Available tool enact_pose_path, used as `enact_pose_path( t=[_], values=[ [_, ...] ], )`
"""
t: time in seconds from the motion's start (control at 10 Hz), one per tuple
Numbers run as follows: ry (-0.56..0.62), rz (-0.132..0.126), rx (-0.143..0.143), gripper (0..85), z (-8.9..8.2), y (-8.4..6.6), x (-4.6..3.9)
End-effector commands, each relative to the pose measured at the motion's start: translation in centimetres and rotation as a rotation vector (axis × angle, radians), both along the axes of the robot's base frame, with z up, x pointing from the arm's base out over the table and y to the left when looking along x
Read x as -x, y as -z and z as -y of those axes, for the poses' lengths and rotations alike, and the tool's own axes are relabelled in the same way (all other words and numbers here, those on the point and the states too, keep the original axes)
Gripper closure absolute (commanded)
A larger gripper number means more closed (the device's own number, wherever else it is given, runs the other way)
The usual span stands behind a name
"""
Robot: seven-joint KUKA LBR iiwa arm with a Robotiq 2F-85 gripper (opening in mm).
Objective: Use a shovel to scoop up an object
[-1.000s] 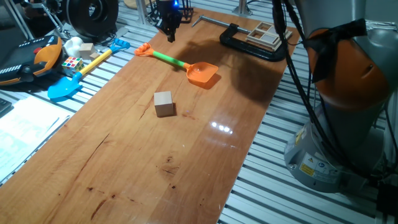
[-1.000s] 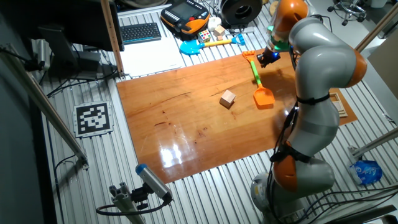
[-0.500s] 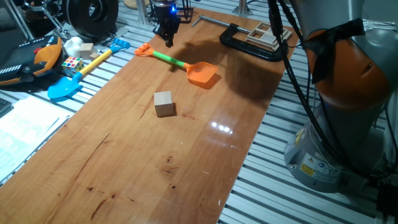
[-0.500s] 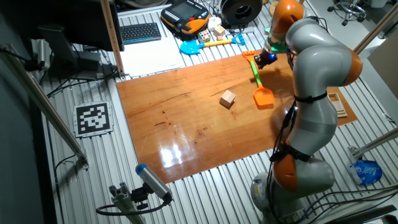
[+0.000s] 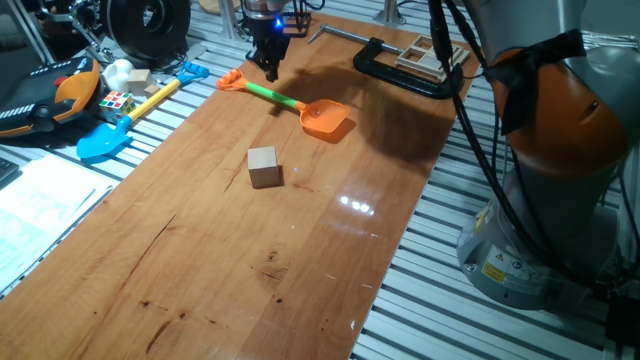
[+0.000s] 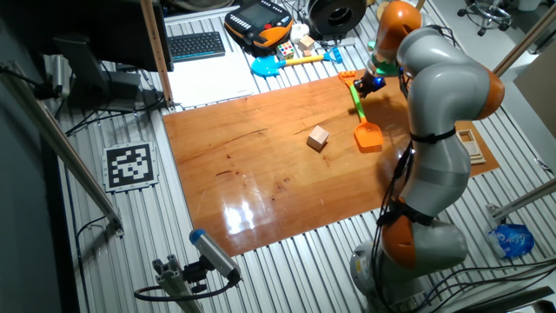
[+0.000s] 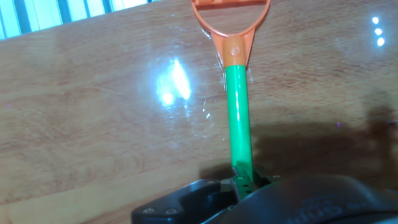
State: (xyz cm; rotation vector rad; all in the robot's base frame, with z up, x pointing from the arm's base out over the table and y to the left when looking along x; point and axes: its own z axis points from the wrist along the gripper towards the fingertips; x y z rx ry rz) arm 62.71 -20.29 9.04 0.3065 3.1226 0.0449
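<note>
The shovel (image 5: 300, 106) lies flat at the far end of the wooden table (image 5: 200, 260), orange blade toward the table's middle; it also shows in the other fixed view (image 6: 358, 106). The wooden cube (image 5: 263, 166) stands alone in front of the blade (image 6: 318, 137). My gripper (image 5: 270, 70) is above the green shaft near the orange end piece (image 6: 362, 86). In the hand view the shaft (image 7: 238, 112) runs under the gripper (image 7: 244, 183), whose shut jaws are above it. They do not press on it.
A blue-bladed toy shovel (image 5: 125, 120), a puzzle cube (image 5: 116, 101) and a teach pendant (image 5: 50, 100) lie off the table's left edge. A black clamp (image 5: 405, 72) and stacked wooden pieces (image 5: 425, 55) sit at the far right corner. The robot base (image 5: 560, 150) stands right of the table.
My gripper has come down a little toward the shovel's shaft near its end piece. The shovel and the cube have not moved.
</note>
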Motion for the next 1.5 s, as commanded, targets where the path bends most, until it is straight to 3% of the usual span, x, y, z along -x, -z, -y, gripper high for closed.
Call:
enact_pose_path(
  t=[0.0, 0.7, 1.4],
  values=[
    [0.0, 0.002, -0.001, 51.0, 0.0, 0.3, -0.05],
    [0.003, 0.009, -0.006, 51.0, 0.1, 2.2, 0.03],
    [0.0, 0.032, -0.001, 51.0, 0.1, 4.0, 0.4]
  ],
)
